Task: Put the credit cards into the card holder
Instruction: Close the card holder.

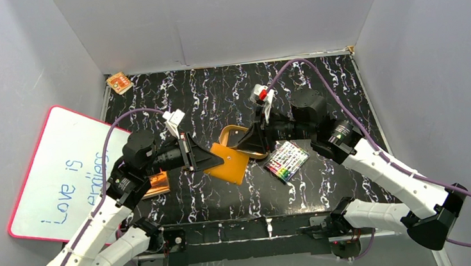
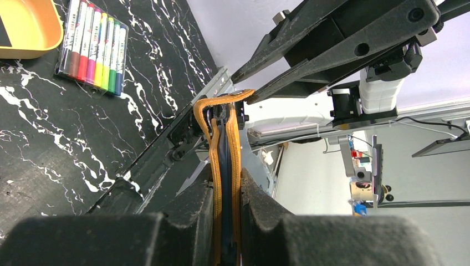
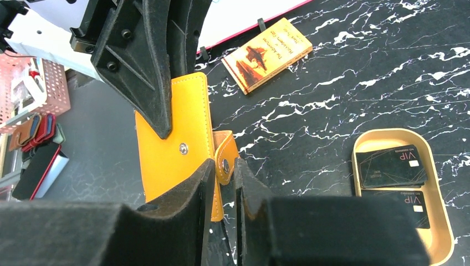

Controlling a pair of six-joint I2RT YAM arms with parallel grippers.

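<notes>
top external view: the left end effector (image 1: 213,159) and the right end effector (image 1: 241,143) meet over the middle of the black marbled table (image 1: 216,89). both are on the card holder (image 1: 232,163), an orange wallet. the left arm reaches it from 9 o'clock, the right arm from 2 o'clock.

left wrist view: the left end effector is clenched on the card holder. the wallet is seen edge-on, with its orange layers and a dark lining pressed between the two pads. at 12 o'clock the right fingers are closing on the wallet's upper edge.

right wrist view: the snap tab (image 3: 224,158) sits between the right fingers, which are drawn nearly together on it, so the right end effector is closing on the card holder's tab. the left fingers come in from 11 o'clock and bear on the wallet's orange face.

the credit cards (image 3: 392,165), two black cards printed "vip", are not in the card holder. they lie side by side in a tan oval tray (image 3: 388,137) at 4 o'clock of this view, well apart from the wallet.

an orange printed booklet (image 3: 267,52) lies flat at 1 o'clock. in the top external view a pack of coloured markers (image 1: 285,161) lies at 3 o'clock of the card holder. a whiteboard (image 1: 62,167) leans at 9 o'clock.
</notes>
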